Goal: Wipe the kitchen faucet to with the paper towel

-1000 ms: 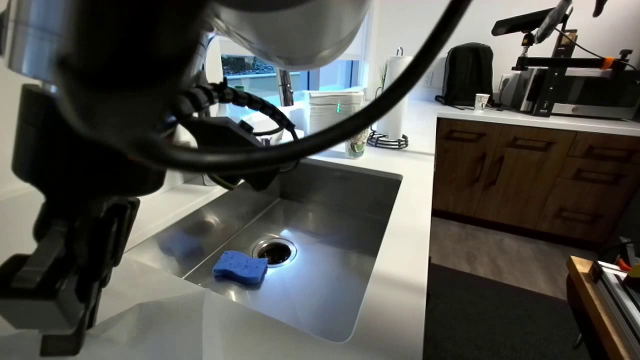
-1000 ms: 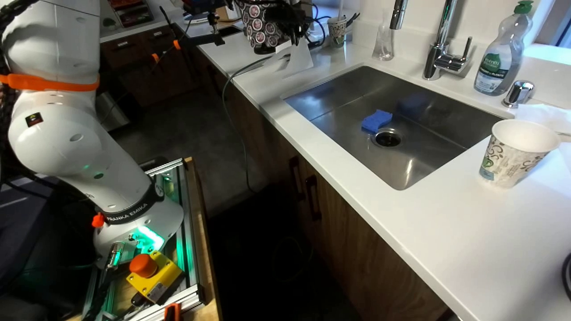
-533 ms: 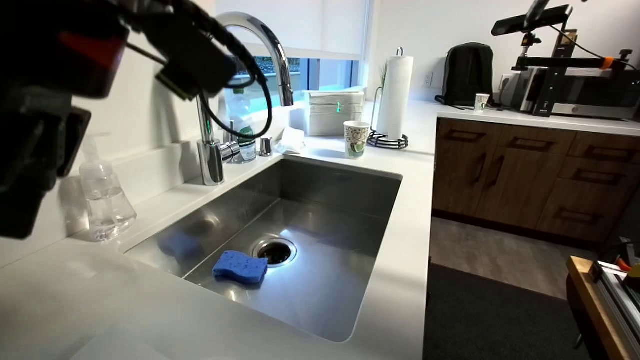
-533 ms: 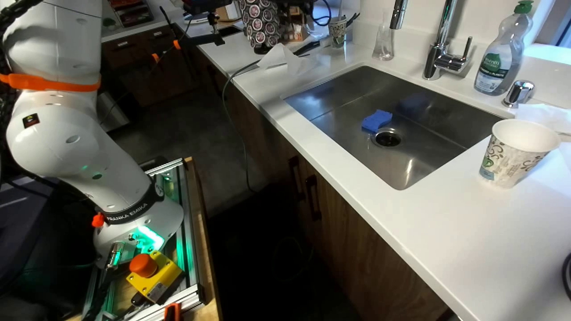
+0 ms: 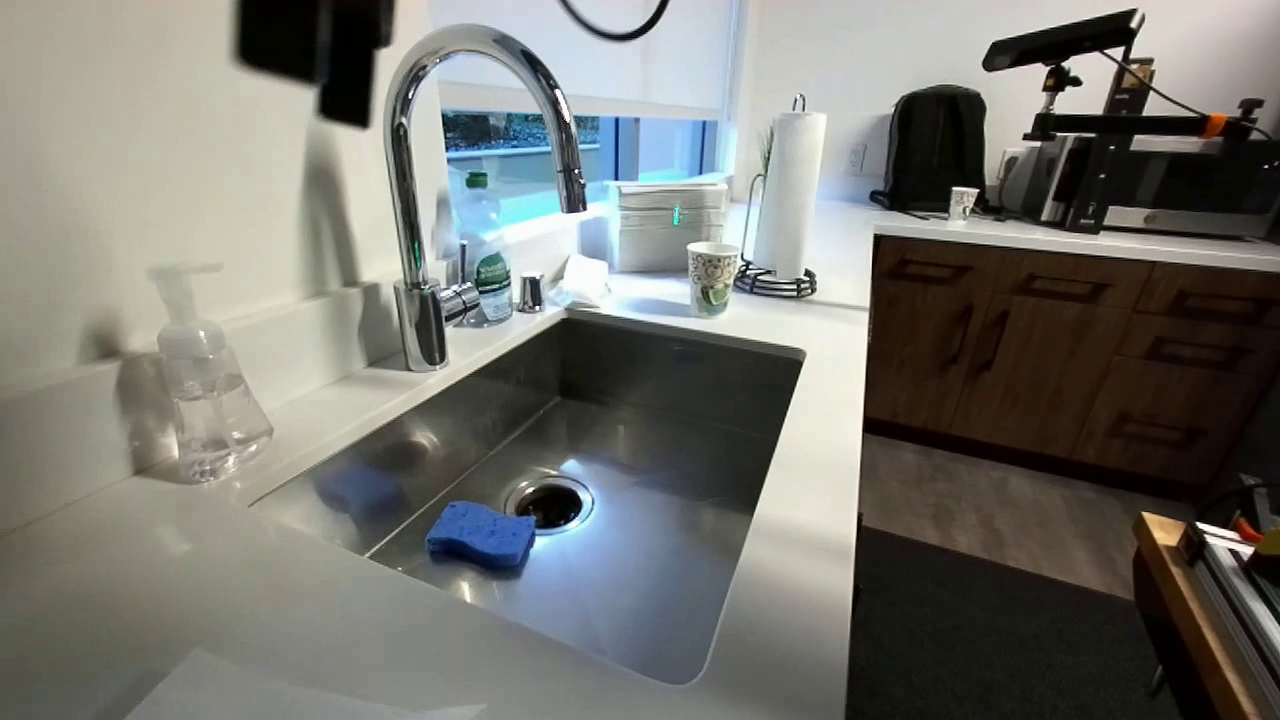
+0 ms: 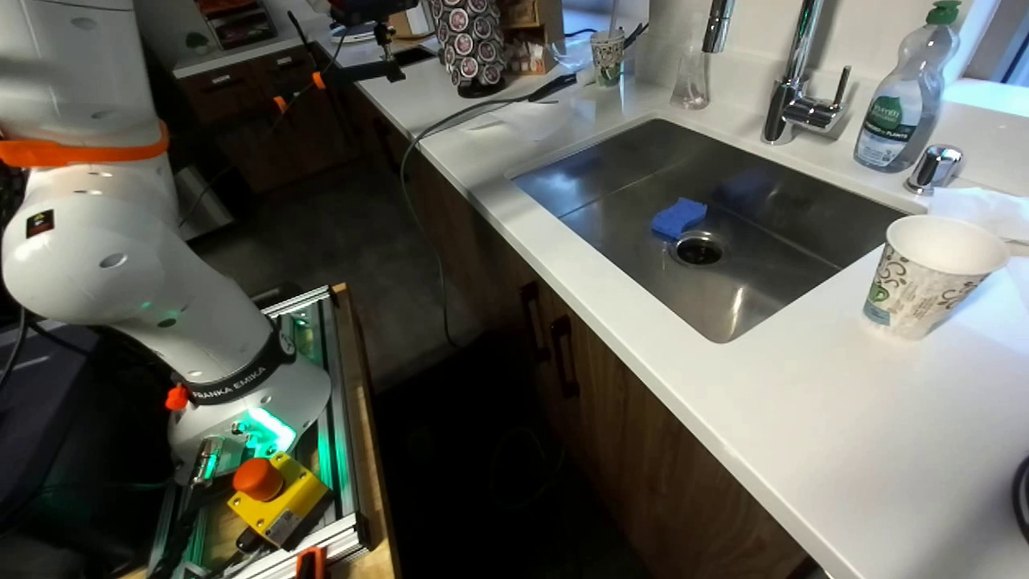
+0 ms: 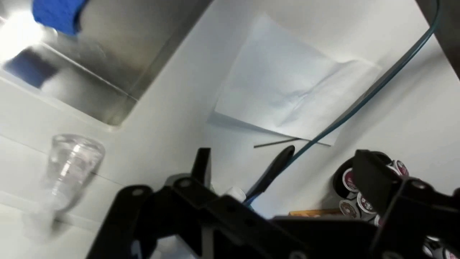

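White paper towel [image 7: 280,75], creased, lies on the counter [image 7: 169,122] ahead of the gripper [image 7: 284,163] in the wrist view. Jaws wide apart, towel beyond them. Thin cable [image 7: 359,104] crosses the towel's edge; black piece [image 7: 269,172] by the cable shows through the jaw gap. Pump soap bottle [image 7: 73,162] left of the gripper, pod carousel [image 7: 366,203] right, partly hidden by that jaw. Sink [image 7: 118,54] with blue sponge [image 7: 55,16] ahead and left.

In an exterior view the gripper is a dark blur cut by the top edge; can't read the jaw gap there. Chrome faucet [image 5: 405,180] right of it, reaching lower; depth between them unclear. Towel edge at frame bottom, well below the gripper.

In an exterior view the arm [image 6: 104,209] carrying the gripper stands at frame left. Towel shows faint on the counter, gripper's end of the sink. Faucet and dish soap [image 6: 908,92] across the sink from the arm; paper cup [image 6: 932,277] at the end away from the gripper.
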Robot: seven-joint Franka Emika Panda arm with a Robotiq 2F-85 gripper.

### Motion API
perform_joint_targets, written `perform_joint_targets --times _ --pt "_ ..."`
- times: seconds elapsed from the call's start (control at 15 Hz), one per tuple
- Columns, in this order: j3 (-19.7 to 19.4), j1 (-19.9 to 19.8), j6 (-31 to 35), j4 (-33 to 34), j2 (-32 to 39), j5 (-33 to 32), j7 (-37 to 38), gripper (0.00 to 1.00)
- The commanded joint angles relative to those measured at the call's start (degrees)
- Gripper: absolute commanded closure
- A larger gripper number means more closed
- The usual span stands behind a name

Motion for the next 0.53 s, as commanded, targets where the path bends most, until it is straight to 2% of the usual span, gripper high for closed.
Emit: perform_joint_targets --times 0.0,0.33,0.4,0.47 --pt "-2.69 -2.58 -13.09 -1.05 -6.71 -1.26 4.65 0.01" --pt "-5.65 -4.58 -23.82 -2.93 -12.91 -0.66 14.98 0.0" --pt "-5.0 -4.24 -21.52 -0.01 -10.26 -0.48 11.12 0.0" --pt "-5.16 -4.38 -21.98 -0.06 -10.81 -0.46 11.56 0.0"
